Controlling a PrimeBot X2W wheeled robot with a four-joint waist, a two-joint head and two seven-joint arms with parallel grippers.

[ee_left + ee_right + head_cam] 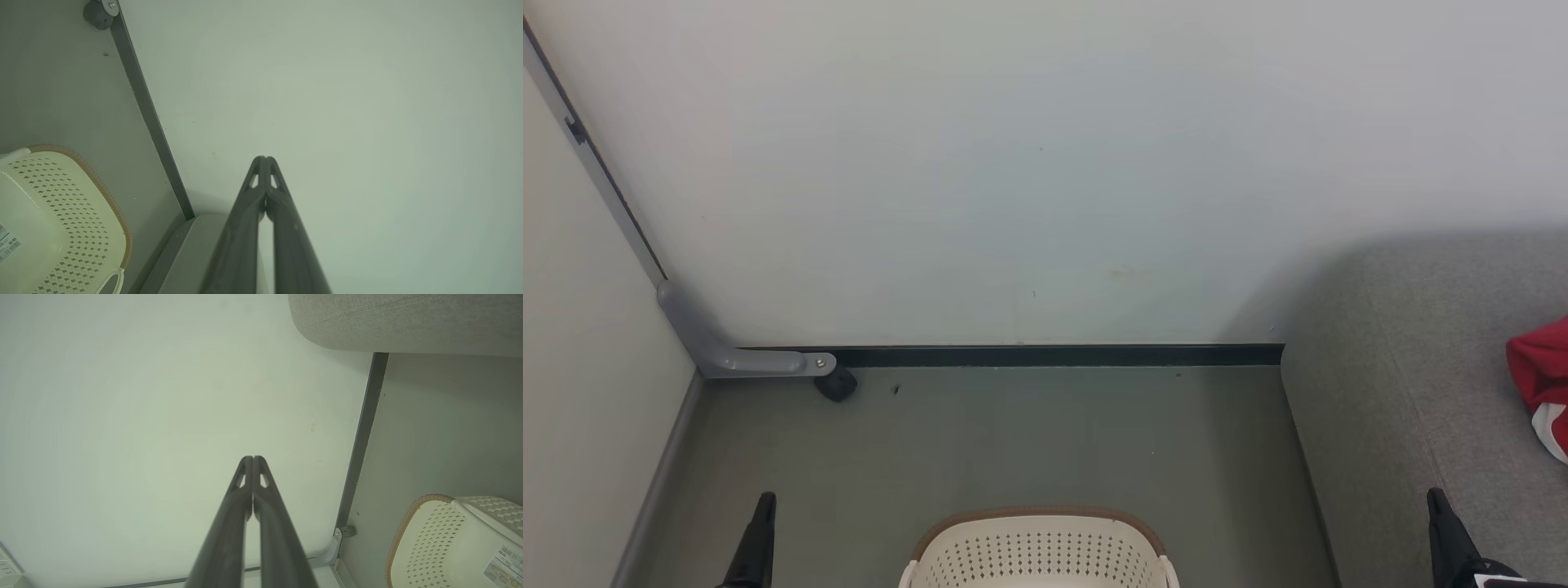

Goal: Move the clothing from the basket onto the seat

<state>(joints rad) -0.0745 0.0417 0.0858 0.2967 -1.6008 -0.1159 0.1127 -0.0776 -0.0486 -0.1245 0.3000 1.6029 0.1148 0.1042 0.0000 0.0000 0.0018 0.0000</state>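
Nearest to us, our left gripper (pixel 264 158) is holding its two long dark fingers pressed together tip to tip, clenched on nothing, and in the head view it is poking up from the lower left edge. Our right gripper (pixel 252 458) is doing the same at the lower right, its fingers meeting with nothing between them.

Between the two, at the bottom middle of the head view, the oval cream plastic laundry basket (pixel 1037 554) with perforated sides and a brown woven-look rim is standing on the dull grey-green floor (pixel 1013 433), its near part cut off by the frame. The wrist views are showing its smooth pale inner bottom, where a white printed label (pixel 8 244) is sitting (the print is too small for us to read).

To the right of the laundry basket and apart from it, the large grey fabric-upholstered seat (pixel 1421 367) is running up the right side of the head view as far as the wall. A red and white piece of clothing (pixel 1539 376) is lying on it at the far right edge, partly out of frame and well apart from the laundry basket.

Farther off, a dark skirting strip (pixel 1054 355) is running along the foot of the pale plain wall (pixel 1013 163), from the seat to a grey metal bracket (pixel 727 347) in the left corner, with a small black wheel (pixel 836 384) just under its end.
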